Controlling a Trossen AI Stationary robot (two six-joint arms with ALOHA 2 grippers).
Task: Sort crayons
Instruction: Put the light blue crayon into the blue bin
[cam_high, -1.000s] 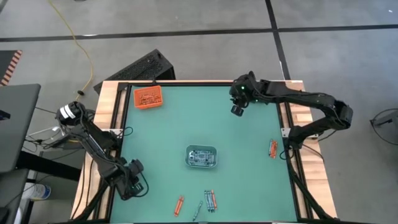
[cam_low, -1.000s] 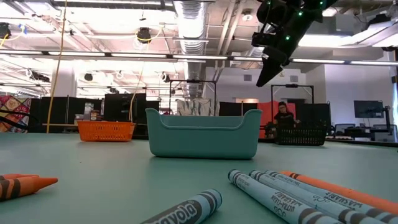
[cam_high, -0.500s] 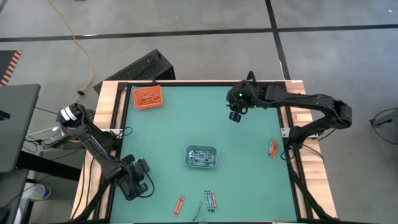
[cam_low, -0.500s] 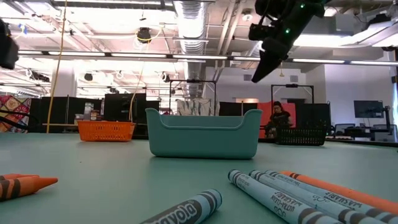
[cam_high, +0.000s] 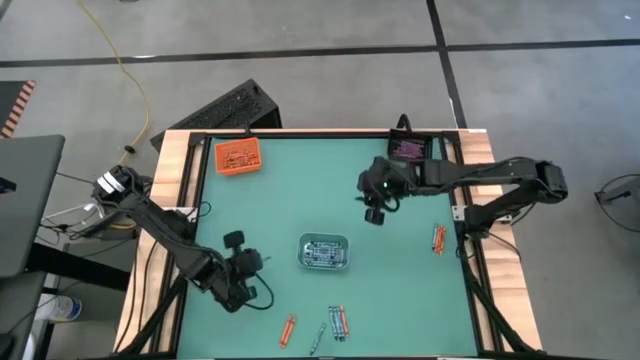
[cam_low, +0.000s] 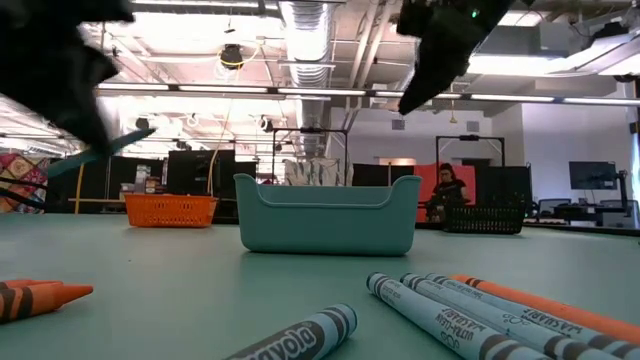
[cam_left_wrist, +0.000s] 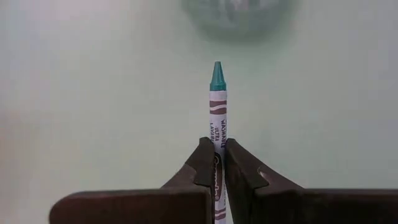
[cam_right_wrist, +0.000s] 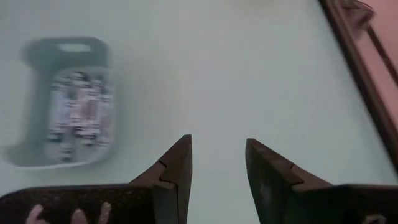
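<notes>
My left gripper (cam_high: 256, 263) hangs above the near left part of the green table, shut on a grey-blue crayon (cam_left_wrist: 217, 102) whose tip points at the grey tray (cam_high: 324, 252). The low view shows that crayon (cam_low: 108, 150) clear of the table. Several crayons lie in the grey tray. My right gripper (cam_high: 373, 214) is open and empty, high over the table's far middle, near the black tray (cam_high: 408, 148) that holds purple crayons. Loose crayons lie flat near the front edge: orange-red (cam_high: 288, 329) and grey-blue (cam_high: 336, 321). More orange-red ones (cam_high: 438, 238) lie at the right. My left gripper pinches the crayon's paper-wrapped shaft (cam_left_wrist: 218, 147) between its two fingers, at about the middle of its length. The fingers lie along the crayon, slanting down toward the table. The tipped end sticks out ahead of them, and the crayon is lifted clear.
An orange tray (cam_high: 238, 157) with orange-red crayons stands at the far left corner. Wooden rails (cam_high: 468, 215) frame the table. In the low view, several crayons (cam_low: 470, 305) lie close to the camera in front of the grey tray (cam_low: 328, 213).
My left gripper has risen from the table's near left edge and gone toward the grey tray, rolling its wrist, and its crayon now shows clear of the table. My right gripper, still open, has swung from the black tray toward the table's middle.
</notes>
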